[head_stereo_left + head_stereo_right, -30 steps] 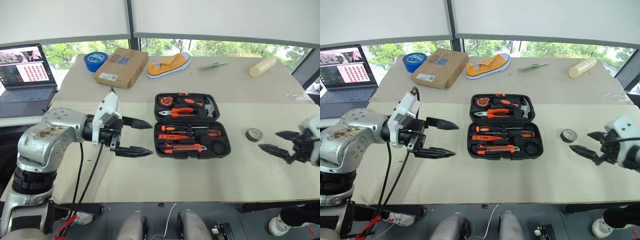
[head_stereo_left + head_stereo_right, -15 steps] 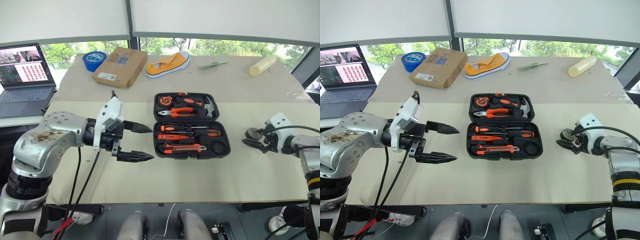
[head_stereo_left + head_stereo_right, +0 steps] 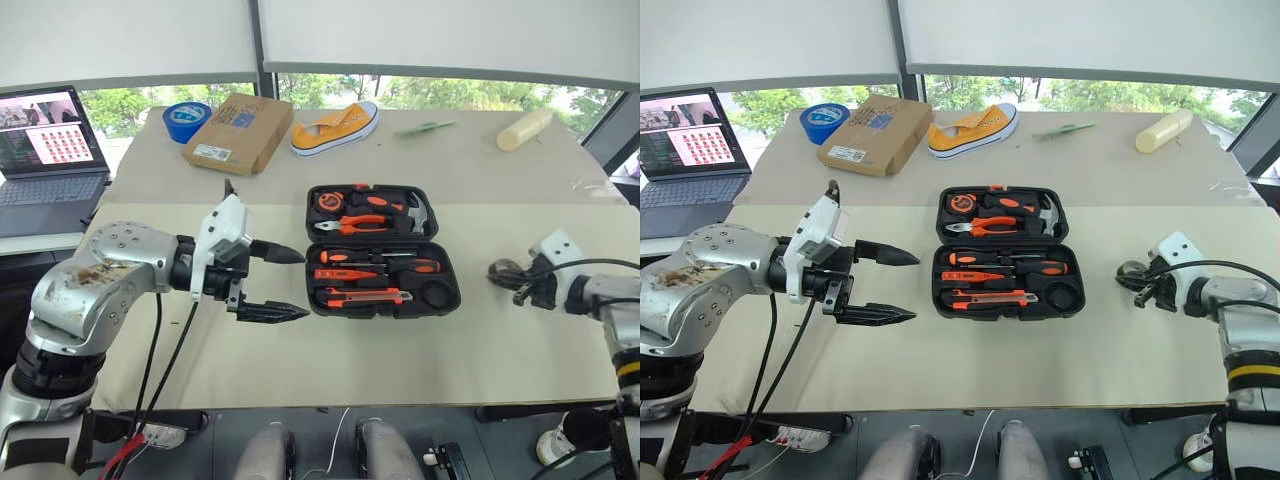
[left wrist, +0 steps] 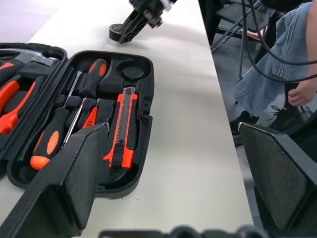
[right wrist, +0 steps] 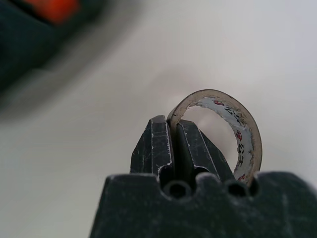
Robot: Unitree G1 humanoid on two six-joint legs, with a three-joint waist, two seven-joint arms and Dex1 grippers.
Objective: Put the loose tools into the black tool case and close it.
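The black moulded plastic tool case (image 3: 383,250) lies open flat in the middle of the beige table (image 3: 400,350); its far half has the orange-handled pliers (image 3: 362,224) and a hammer (image 3: 419,213) in their recesses, and the near half holds two black-and-orange handled screwdrivers (image 3: 385,266), a slim orange screwdriver (image 3: 340,274) and the orange-and-black folding utility knife (image 3: 366,296); the round recess (image 3: 437,295) at the near right corner of the case looks empty.

The small dark tape roll (image 5: 225,129) is out on the table well to the right of the case, and the right gripper (image 5: 173,144) has its two black fingers pinched together on the roll's wall, one finger inside the ring and one outside; in the head view the roll (image 3: 503,269) sits right at that gripper's tips, and whether it's lifted off the cloth or touching it is hard to say.

The left gripper (image 3: 270,283) hangs just left of the case with its fingers wide apart, holding nothing, pointing across toward the case.

At the far end: a big blue tape roll (image 3: 189,121), a brown cardboard box (image 3: 237,133), a yellow sneaker (image 3: 336,128) and a cream-coloured cylinder (image 3: 524,131); an open laptop (image 3: 48,160) stands off to the left.
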